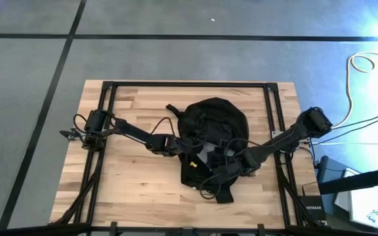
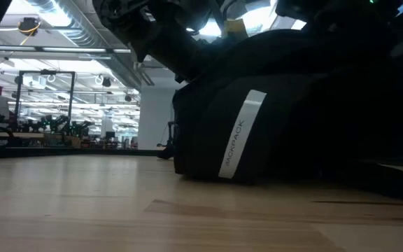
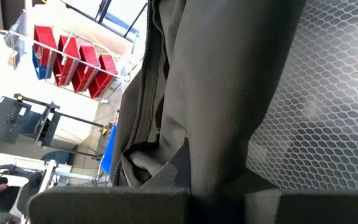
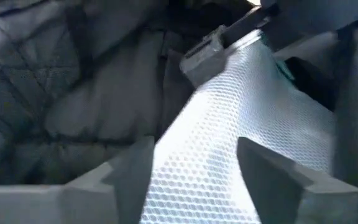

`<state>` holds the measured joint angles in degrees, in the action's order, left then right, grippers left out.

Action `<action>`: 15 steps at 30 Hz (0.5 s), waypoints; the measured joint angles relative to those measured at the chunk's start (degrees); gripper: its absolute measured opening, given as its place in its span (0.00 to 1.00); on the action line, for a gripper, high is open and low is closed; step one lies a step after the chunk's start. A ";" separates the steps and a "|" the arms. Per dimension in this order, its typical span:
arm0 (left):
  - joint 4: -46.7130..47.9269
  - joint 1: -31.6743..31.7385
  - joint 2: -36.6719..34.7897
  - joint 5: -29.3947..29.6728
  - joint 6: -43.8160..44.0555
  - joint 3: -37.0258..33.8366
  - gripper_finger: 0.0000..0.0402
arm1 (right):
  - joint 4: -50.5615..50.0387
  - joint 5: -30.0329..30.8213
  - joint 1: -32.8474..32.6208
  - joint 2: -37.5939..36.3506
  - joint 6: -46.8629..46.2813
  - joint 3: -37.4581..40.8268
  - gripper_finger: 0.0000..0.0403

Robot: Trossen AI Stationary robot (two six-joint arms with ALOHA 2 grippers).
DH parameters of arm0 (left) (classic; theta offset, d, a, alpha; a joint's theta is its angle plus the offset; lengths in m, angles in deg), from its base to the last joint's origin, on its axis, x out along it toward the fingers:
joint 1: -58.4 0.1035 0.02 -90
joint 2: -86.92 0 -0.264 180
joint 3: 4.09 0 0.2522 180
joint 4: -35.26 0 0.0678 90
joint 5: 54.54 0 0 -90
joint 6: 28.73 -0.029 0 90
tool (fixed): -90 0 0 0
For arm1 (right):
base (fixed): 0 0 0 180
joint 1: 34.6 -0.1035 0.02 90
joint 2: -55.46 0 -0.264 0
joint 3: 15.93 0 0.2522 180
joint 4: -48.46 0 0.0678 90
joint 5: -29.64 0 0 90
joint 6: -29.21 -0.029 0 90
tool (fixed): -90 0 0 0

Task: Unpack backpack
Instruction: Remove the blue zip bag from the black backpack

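Both grippers meet at the backpack (image 1: 212, 124): left gripper (image 1: 184, 147) clamps its fabric; right gripper (image 4: 194, 168) jaws straddle mesh pouch (image 4: 241, 124), parted. Backpack's long axis runs front-to-back on the surface (image 1: 136, 183).

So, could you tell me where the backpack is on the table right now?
In the high view the backpack lies at the table's middle, between the left gripper on its left edge and the right gripper over its opening.

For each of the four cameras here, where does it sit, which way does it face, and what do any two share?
High: above the table, looking straight down on the backpack and both arms.
Low: at tabletop height, facing across to the backpack's side; an arm enters from above.
Left wrist: pressed against backpack fabric, zipper and a mesh pouch.
Right wrist: inside the bag, the right gripper open around the pouch.
Shared: both wrist views show the mesh pouch.
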<state>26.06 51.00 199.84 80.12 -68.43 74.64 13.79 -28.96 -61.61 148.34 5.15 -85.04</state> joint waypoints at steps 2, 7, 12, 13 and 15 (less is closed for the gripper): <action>-0.02 0.00 0.00 0.00 0.02 0.00 0.00 | -0.59 -0.12 0.02 0.09 -0.11 0.00 0.62; -0.09 0.00 0.00 0.02 0.38 0.00 0.00 | -2.58 0.01 0.06 0.07 -1.49 -0.02 0.66; -0.18 0.04 0.00 -0.37 0.70 0.00 0.00 | -3.38 -0.55 0.93 0.07 -3.86 0.05 0.66; -0.20 0.04 0.00 -0.42 0.70 0.00 0.00 | -3.03 -0.96 1.29 0.06 -4.40 0.40 0.66; -0.24 0.04 0.00 -0.48 0.72 0.00 0.00 | -2.87 -3.04 2.30 0.05 -5.29 1.19 0.65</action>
<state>25.82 51.05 199.84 79.64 -67.71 74.64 10.92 -32.00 -59.31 148.38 -0.14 -83.85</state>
